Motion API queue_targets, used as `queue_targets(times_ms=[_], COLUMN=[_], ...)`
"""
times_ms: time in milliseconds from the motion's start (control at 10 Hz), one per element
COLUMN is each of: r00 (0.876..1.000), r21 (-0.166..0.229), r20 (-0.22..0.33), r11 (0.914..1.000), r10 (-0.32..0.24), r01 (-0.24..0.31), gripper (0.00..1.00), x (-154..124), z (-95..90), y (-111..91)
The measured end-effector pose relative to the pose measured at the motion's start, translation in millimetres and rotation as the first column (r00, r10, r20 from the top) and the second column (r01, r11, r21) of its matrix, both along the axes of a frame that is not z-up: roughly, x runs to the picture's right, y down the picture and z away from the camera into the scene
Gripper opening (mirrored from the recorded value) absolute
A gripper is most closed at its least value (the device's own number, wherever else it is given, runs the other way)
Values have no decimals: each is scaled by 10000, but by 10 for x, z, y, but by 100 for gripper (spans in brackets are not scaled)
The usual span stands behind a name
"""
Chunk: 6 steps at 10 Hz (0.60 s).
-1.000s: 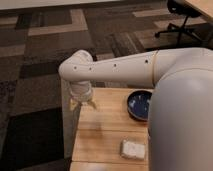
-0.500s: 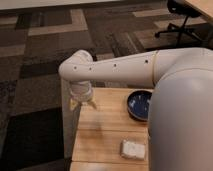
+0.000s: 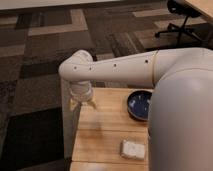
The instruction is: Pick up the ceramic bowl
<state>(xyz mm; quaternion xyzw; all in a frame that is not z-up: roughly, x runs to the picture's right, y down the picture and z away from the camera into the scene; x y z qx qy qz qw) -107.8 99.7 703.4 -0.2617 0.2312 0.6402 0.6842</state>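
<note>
Inspector: How will the bowl (image 3: 139,104) handle?

Assessor: Judged rigid, fairly heavy and breakable; the glaze is likely slippery; the best hold is a pinch across the rim, one finger inside, one outside.

Inspector: Appearance and position?

Assessor: Round, shallow, glossy dark blue with a dark rim; it sits near the far edge of the table (image 3: 107,131), toward its right side, partly hidden by the arm (image 3: 125,70); the gripper (image 3: 83,103) hangs over the far left corner, jaws spread and empty, well apart from the bowl.
</note>
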Motion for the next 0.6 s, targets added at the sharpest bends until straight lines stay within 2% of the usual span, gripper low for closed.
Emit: queue_targets(times_ms=[200, 600], r00=[10000, 9987], r21=[37, 279], r20=[-55, -505], r11=[10000, 9995], r10=[12, -118], r01=[-12, 132], gripper=[65, 65], x=[18, 269], z=[-1, -12], y=[-13, -122])
